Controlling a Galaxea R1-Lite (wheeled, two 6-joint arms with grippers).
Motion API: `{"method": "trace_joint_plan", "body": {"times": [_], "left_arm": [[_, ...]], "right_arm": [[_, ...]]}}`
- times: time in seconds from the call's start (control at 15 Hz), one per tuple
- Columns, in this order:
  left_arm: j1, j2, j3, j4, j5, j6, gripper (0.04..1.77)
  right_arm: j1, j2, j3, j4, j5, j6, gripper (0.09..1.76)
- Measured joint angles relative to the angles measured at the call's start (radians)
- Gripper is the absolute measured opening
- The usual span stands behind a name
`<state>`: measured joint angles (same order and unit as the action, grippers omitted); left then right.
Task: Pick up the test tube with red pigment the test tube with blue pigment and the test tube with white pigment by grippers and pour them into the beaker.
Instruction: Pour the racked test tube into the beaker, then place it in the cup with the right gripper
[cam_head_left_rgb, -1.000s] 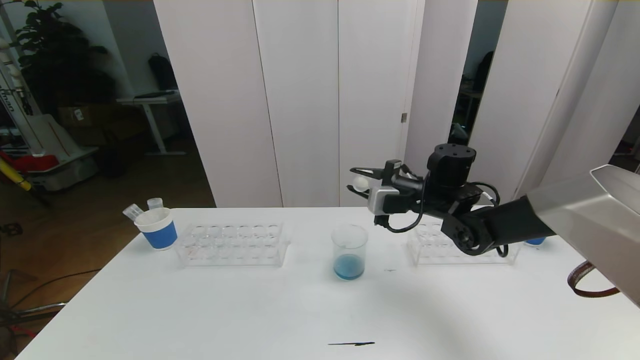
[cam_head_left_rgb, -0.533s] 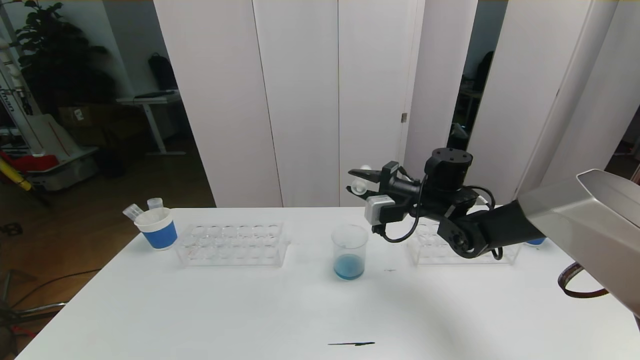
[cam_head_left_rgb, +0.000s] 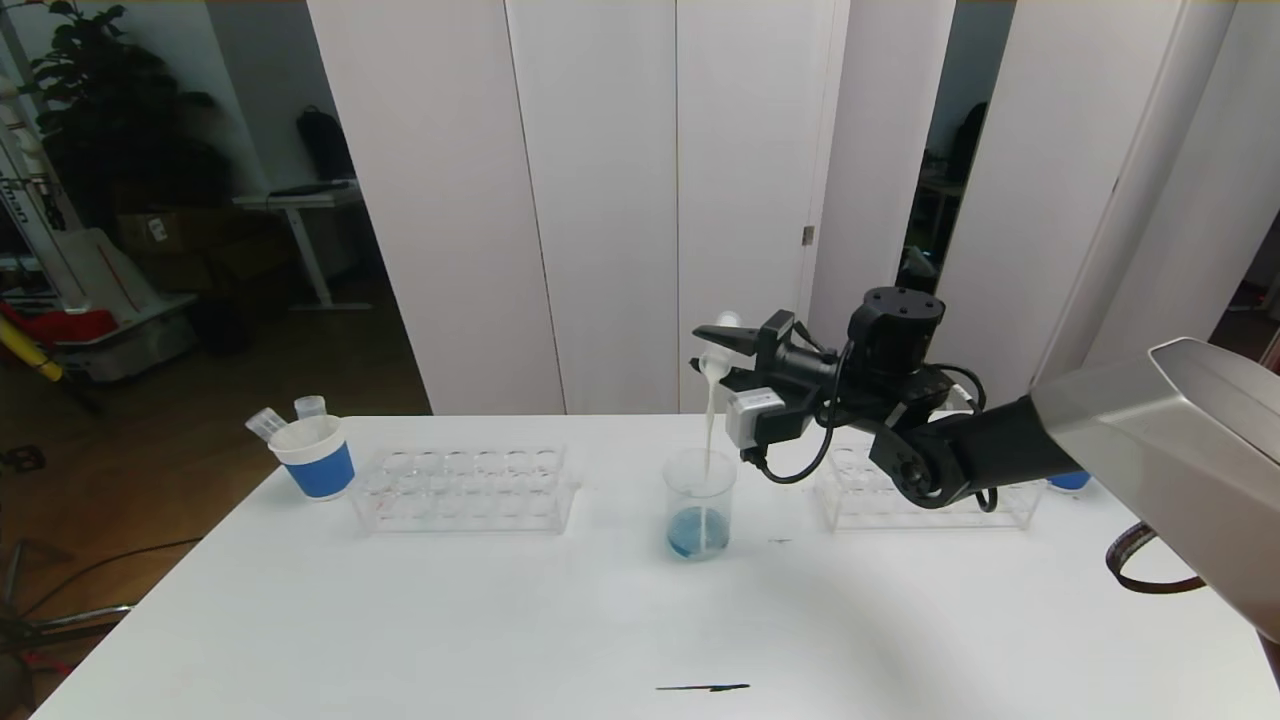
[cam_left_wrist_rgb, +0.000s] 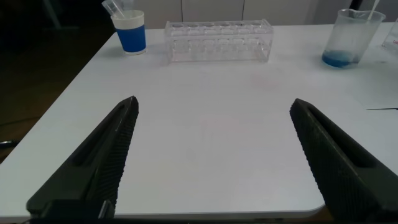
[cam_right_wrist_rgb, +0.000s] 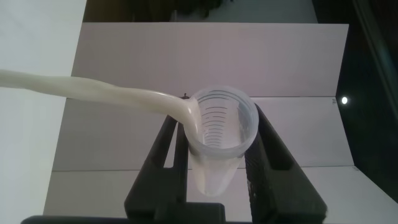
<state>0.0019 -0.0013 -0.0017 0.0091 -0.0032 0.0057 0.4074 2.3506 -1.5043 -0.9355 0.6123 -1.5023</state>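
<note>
Our right end effector (cam_head_left_rgb: 712, 352) hangs above the beaker (cam_head_left_rgb: 699, 503), a little to its right, clamped tight on the test tube with white pigment (cam_head_left_rgb: 717, 352). We have the tube tipped well over: its long axis lies close to level, with the open mouth toward the front and slightly down. In the right wrist view the mouth (cam_right_wrist_rgb: 221, 118) faces the camera and the tube sits squeezed between the two dark fingers (cam_right_wrist_rgb: 171, 163). A cream-white stream (cam_head_left_rgb: 709, 425) leaves the lip and drops nearly straight down into the beaker.

The beaker stands upright on the white surface (cam_head_left_rgb: 500, 620), roughly in the middle of it, with a shallow pool of blue liquid at its bottom where the white stream lands.

Left of the beaker a clear tube rack (cam_head_left_rgb: 466, 487) lies on the surface, and farther left of that a paper cup with a blue band (cam_head_left_rgb: 315, 457) with two clear tubes (cam_head_left_rgb: 266, 423) leaning out of it. Right of the beaker, partly behind our right arm, stands a second clear rack (cam_head_left_rgb: 925, 495), with a bit of another blue-banded cup (cam_head_left_rgb: 1071, 482) showing beyond it.

Our left end effector (cam_left_wrist_rgb: 214, 165) is parked low near the front edge of the surface, well away from the beaker, its fingers spread wide and holding nothing.
</note>
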Motion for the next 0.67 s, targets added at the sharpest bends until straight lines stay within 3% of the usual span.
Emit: {"method": "trace_joint_plan", "body": {"times": [0.67], "left_arm": [[0.000, 0.000, 0.000, 0.000, 0.000, 0.000, 1.74]], "right_arm": [[-0.006, 0.021, -0.026, -0.013, 0.001, -0.023, 0.60]]}}
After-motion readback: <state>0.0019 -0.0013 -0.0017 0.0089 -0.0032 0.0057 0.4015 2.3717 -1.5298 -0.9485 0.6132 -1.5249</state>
